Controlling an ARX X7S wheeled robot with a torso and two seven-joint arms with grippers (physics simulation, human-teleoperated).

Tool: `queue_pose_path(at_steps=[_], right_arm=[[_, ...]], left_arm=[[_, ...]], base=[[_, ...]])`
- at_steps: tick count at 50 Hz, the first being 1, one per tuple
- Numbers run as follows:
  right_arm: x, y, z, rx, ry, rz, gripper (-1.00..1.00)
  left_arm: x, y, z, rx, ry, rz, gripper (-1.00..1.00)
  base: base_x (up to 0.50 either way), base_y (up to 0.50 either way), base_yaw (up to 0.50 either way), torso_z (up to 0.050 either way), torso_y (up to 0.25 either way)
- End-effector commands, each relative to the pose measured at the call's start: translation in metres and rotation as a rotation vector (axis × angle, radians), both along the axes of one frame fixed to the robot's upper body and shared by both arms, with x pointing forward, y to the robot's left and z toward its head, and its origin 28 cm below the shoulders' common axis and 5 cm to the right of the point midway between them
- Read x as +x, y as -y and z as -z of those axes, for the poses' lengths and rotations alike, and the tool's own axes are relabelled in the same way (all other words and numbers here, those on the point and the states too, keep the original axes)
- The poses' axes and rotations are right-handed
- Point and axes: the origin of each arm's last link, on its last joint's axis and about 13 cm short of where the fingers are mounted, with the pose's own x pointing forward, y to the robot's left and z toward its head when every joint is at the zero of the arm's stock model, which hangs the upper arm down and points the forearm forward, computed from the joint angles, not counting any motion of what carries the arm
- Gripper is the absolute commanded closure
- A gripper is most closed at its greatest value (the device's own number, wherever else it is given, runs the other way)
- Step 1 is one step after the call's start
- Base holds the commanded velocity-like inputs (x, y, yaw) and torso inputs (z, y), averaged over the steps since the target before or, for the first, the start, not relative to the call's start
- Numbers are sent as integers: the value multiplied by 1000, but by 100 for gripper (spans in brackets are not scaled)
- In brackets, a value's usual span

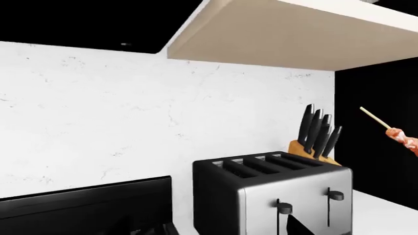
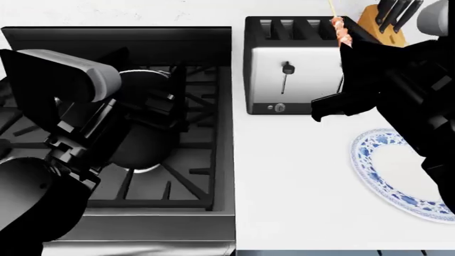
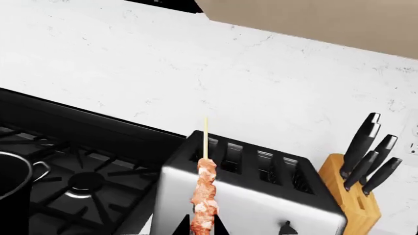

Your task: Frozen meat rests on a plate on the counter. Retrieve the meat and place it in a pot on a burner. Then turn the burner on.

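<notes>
Holding the frozen meat (image 3: 204, 198) upright, the right gripper (image 3: 199, 230) sits at the bottom edge of its wrist view, its dark fingers closed on the lower end of the skewer. The pale stick points up past the reddish chunks. In the head view the meat (image 2: 343, 31) shows above the right arm, over the far right corner of the toaster (image 2: 293, 64). The left wrist view catches the skewer tip and one chunk at the frame's right edge (image 1: 400, 135).

The toaster stands on the counter (image 2: 291, 181) between the stove and the plate (image 2: 371, 169), directly in the line from the meat to the pot (image 2: 142, 133). A knife block (image 2: 384, 21) with black handles sits just beside the toaster, against the white marbled backsplash (image 1: 130, 127). A beige shelf or hood underside (image 1: 274, 34) hangs overhead.

The plate lies bare near the counter's right side, partly covered by the right arm. The pot stands on the black grates (image 2: 188, 181), largely hidden by the left arm (image 2: 64, 106). Left gripper: cannot tell whether released or clenched.

Open counter runs in front of the toaster toward the near edge. The stove's steel front lip (image 2: 142, 226) borders the counter on the left.
</notes>
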Motion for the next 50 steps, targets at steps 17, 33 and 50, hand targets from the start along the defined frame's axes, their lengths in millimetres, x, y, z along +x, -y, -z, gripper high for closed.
queue_pose_path(at_steps=[17, 33, 50], right_arm=[[-2, -2, -4, -11, 23, -8, 100], [-1, -2, -4, -21, 24, -13, 100], [-1, -1, -9, -43, 1, -33, 100]], left_arm=[[-1, -2, 0, -4, 4, 4, -100], [0, -2, -1, -2, 4, 0, -100], [-1, -2, 1, -3, 3, -3, -100]], base=[[0, 500, 0, 0, 0], [0, 500, 0, 0, 0], [0, 234, 0, 0, 0]])
